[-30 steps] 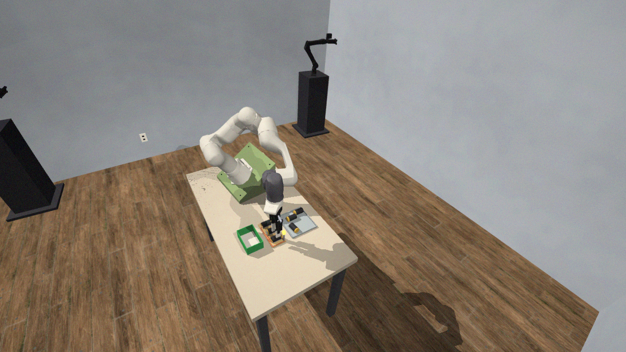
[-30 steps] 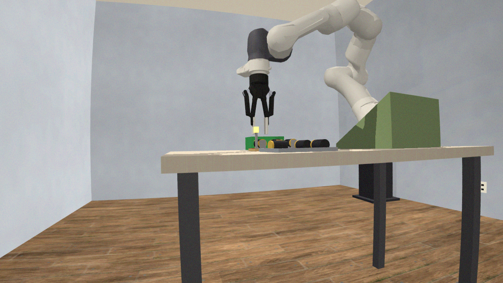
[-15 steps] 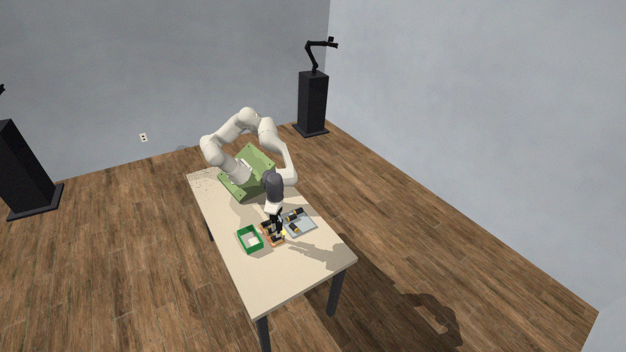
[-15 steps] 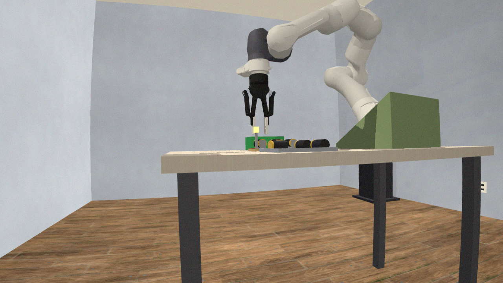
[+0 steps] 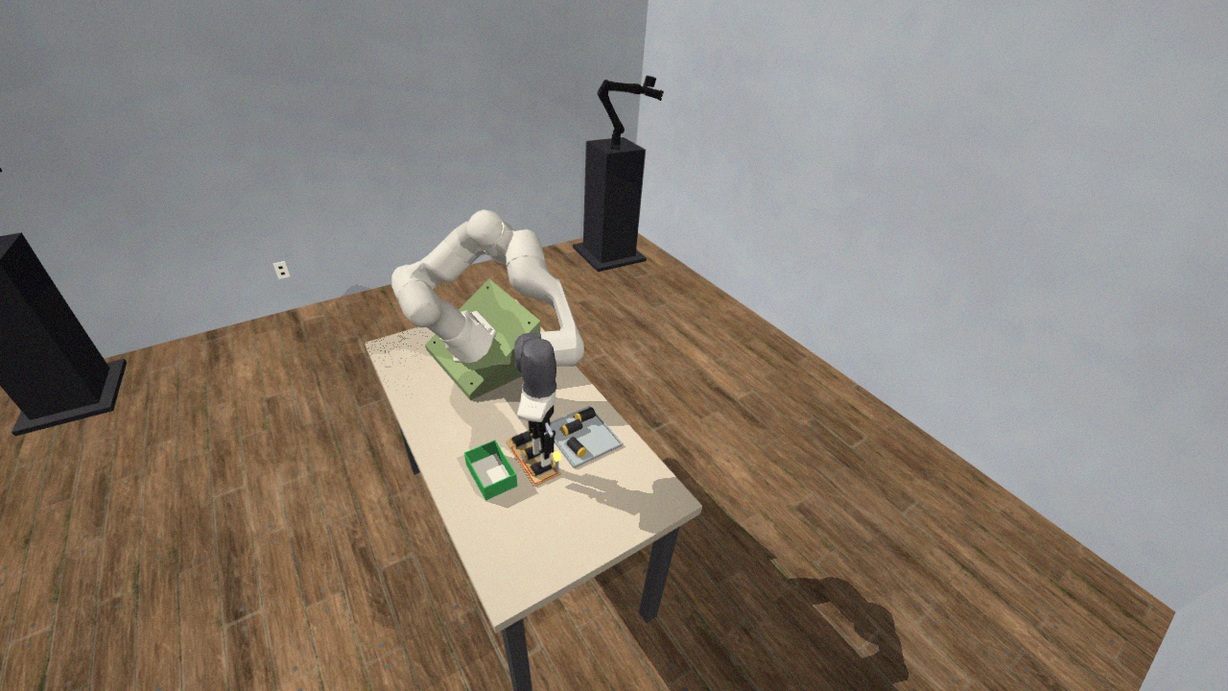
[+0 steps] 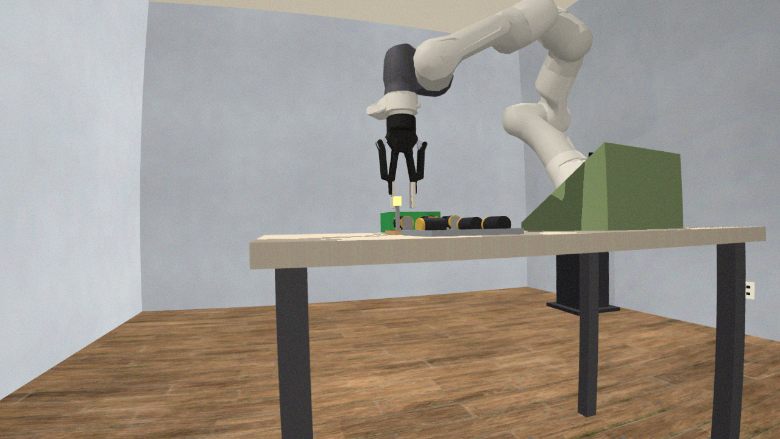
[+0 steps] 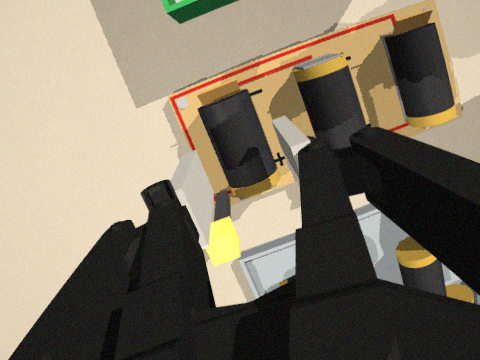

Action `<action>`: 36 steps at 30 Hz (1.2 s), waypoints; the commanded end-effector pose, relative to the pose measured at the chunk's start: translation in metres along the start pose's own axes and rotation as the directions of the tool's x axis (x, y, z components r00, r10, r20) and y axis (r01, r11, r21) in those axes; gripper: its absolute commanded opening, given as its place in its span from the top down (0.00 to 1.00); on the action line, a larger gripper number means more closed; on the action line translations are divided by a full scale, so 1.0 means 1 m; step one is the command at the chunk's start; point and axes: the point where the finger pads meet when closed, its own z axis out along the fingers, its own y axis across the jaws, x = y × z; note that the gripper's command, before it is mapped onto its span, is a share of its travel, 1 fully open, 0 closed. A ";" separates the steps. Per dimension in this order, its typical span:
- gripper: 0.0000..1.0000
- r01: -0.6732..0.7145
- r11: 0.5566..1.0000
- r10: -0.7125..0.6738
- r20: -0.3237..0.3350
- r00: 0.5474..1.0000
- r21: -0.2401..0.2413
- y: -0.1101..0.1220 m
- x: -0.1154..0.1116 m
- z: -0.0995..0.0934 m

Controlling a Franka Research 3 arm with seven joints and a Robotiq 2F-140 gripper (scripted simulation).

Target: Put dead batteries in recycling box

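Table [image 5: 557, 559] [image 6: 490, 245] [image 7: 50, 75], with spread tool [image 5: 541, 456] [image 6: 402, 204] [image 7: 242, 157] above.
Tray [image 5: 605, 440] [image 6: 474, 231] [image 7: 267, 261] by 1 long edge, 3 batteries [image 5: 585, 414] [image 6: 497, 222] [image 7: 422, 277] on it; upright green box [image 5: 501, 490] [image 6: 387, 221] [image 7: 200, 12] toward the opposite edge; between them, holder [image 5: 537, 482] [image 6: 390, 232] [image 7: 270, 92] with 3 more, bulb [image 5: 556, 457] [image 6: 397, 200] [image 7: 223, 242] lit.

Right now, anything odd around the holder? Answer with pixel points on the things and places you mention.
Just one oddity: the middle battery [image 5: 527, 453] [image 7: 332, 107] in the battery holder [image 5: 538, 481] [image 6: 393, 232] [image 7: 270, 90] points its gold end toward the recycling box [image 5: 500, 490] [image 6: 386, 222] [image 7: 200, 13], opposite both neighbours. Possibly intended: the bulb [image 5: 556, 457] [image 6: 397, 200] [image 7: 223, 242] is lit.
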 end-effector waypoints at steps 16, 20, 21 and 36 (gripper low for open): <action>0.71 0.004 1.000 -0.004 0.001 1.000 0.002 -0.001 -0.001 0.000; 0.71 0.004 1.000 -0.004 0.001 1.000 0.002 -0.001 -0.001 0.000; 0.71 0.004 1.000 -0.004 0.001 1.000 0.002 -0.001 -0.001 0.000; 0.71 0.004 1.000 -0.004 0.001 1.000 0.002 -0.001 -0.001 0.035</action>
